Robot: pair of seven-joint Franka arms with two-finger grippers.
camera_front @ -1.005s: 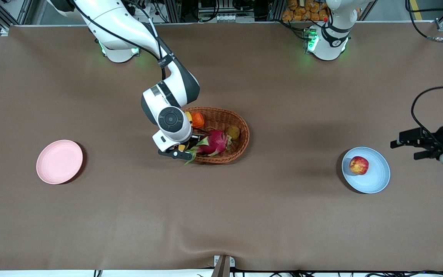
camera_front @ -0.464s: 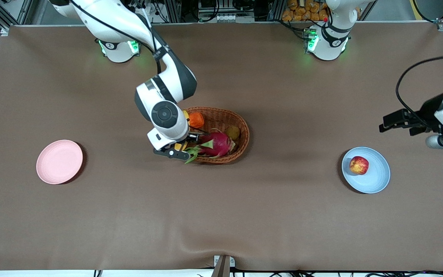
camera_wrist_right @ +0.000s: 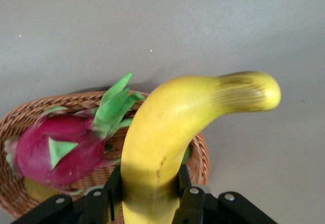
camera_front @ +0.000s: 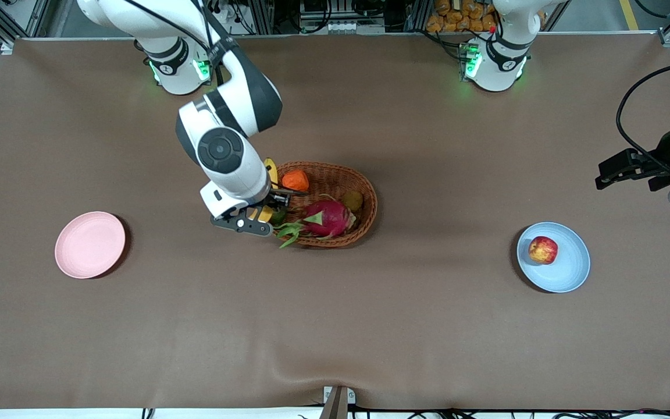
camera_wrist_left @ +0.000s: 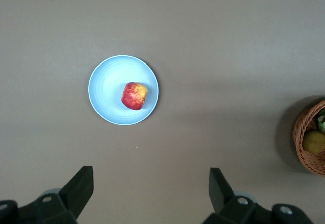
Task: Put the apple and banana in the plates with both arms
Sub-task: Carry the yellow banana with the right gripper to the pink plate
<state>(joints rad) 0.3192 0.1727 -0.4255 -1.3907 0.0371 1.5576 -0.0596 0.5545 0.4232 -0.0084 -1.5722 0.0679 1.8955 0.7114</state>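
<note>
The right arm reaches down from its base over the table, forearm sloping toward the basket (camera_front: 335, 201), its wrist bent so the round joint cap faces the front camera. The right gripper (camera_front: 262, 214) hangs over the basket's end toward the right arm's side, clamped tight on the banana (camera_wrist_right: 167, 142) — the fingers (camera_wrist_right: 190, 198) press its lower part from both sides, and the fruit curves up and away from them, its ridged tip lifted clear over the bare tablecloth (camera_front: 335, 326). In the front view only bits of the yellow peel show past the wrist housing. Just under and beside the gripper lies a pink dragon fruit (camera_front: 328, 217) with green scales, inside the basket; an orange ribbed fruit (camera_front: 295, 180) sits in the basket too, near the gripper.

The left arm is drawn back at its own end of the table, wrist held high. The left gripper (camera_wrist_left: 151, 189) hovers over bare cloth with its fingers spread wide, holding nothing. Near it, below on the table, the blue plate (camera_front: 570, 270) carries the apple (camera_front: 542, 249) — red with a yellow patch, resting off centre.

The pink plate (camera_front: 90, 244) lies toward the right arm's end, well apart from the right gripper.
</note>
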